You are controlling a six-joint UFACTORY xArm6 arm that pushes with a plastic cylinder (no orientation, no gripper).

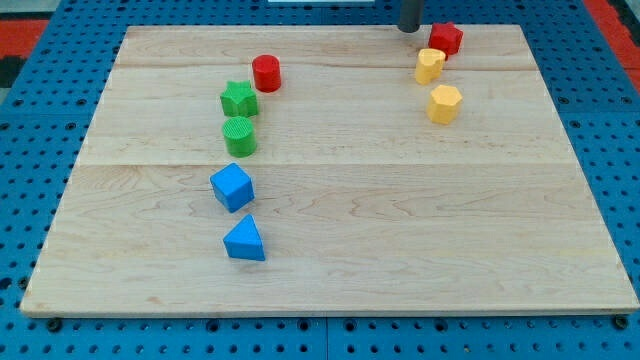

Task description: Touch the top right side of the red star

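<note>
One pale wood board [330, 200] on blue pegboard [30, 330] | my tip [409, 29] upper-left of red star [445, 38], apart | pincer unseen

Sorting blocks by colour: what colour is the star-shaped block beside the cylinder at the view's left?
Green star, camera view.

rod's upper part cut off by the view's top, my tip [409, 29] visible, red star [446, 38] shape unclear
</note>
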